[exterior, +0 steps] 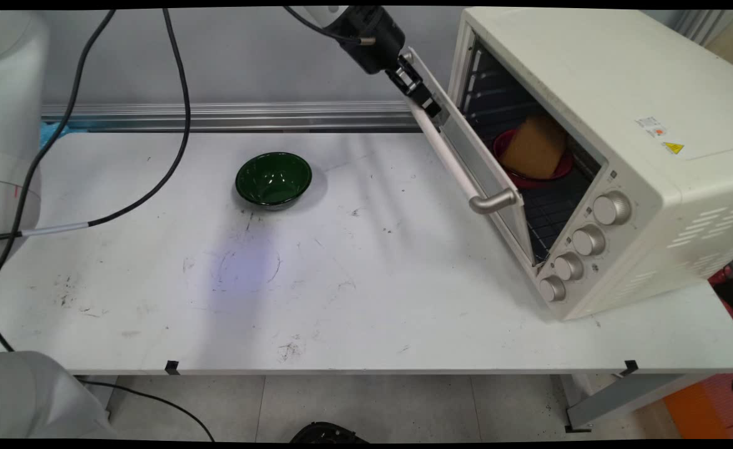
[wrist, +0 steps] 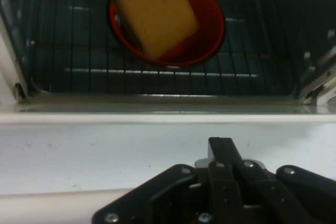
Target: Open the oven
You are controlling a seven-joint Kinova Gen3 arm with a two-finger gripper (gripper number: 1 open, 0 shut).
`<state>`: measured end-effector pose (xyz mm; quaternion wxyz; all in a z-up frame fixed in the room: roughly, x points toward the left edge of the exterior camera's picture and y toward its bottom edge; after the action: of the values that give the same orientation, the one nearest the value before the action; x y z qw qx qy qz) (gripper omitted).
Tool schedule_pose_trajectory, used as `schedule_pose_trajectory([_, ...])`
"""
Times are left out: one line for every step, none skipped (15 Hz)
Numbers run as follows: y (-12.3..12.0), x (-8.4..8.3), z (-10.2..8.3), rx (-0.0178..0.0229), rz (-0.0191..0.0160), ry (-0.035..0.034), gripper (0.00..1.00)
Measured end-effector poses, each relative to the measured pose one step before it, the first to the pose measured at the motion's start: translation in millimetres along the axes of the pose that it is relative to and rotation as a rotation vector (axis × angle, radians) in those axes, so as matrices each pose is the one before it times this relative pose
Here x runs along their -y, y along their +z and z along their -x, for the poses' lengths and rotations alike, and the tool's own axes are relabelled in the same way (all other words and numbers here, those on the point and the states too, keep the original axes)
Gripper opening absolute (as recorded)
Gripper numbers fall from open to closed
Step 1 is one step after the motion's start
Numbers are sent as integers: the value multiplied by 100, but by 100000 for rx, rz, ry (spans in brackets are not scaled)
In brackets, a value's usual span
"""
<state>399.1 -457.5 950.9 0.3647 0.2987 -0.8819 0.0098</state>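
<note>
The black hand point(exterior: 417, 85) is seen at the top of the main view, set against the upper edge of the toaster oven's door point(exterior: 466, 159), which stands partly open and tilted outward from its hinge at the bottom. In the hand view the fingers point(wrist: 227, 153) are shown drawn together, with no gap between them, and nothing is gripped between them; they lie against the door's pale face. The door's handle point(exterior: 460, 171), a long pale bar with metal ends, is seen running along the door's outer face just beside the hand. The cream toaster oven point(exterior: 603, 149) is stood on the right part of the white counter point(exterior: 366, 293), turned at an angle, with four metal knobs point(exterior: 584, 240) set in a column down its front panel. Inside it, on the wire rack point(wrist: 68, 56), a red bowl point(wrist: 207, 35) is placed, and a yellow sponge point(wrist: 155, 11) is propped in it at a tilt, one corner hanging over the bowl's rim. A dark green bowl point(exterior: 273, 179) is seen upright on the counter, well apart from the oven to its left and near the counter's far side. Black cables point(exterior: 179, 112) are hung from the arm across the left part of the main view.
</note>
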Motion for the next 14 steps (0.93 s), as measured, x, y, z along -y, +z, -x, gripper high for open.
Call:
schedule_pose_trajectory([75,95,191,92,-107,169,0])
schedule_pose_trajectory([122,165,329,170,-203,306,0])
schedule_pose_trajectory([101,139,262,97,-171,292,0])
schedule_pose_trajectory([93,157,314,190,-212,286,0])
schedule_pose_trajectory([76,124,254,158,-171,229,0])
schedule_pose_trajectory([37,124,352,229,-238,78,0])
schedule_pose_trajectory([49,94,334,301,-212,72,0])
schedule_pose_trajectory([48,60,248,260,-125,77,0])
schedule_pose_trajectory([-2,38,205,188,-126,-6,0])
schedule_pose_trajectory([-20,55,323,293,-224,-64,0])
schedule_pose_trajectory([-10,35,219,220,-108,-30,0])
schedule_pose_trajectory([-27,45,331,372,-159,-42,0])
schedule_pose_trajectory([-31,29,411,527,-164,-14,0])
schedule_pose_trajectory([-49,21,347,401,-182,-82,0])
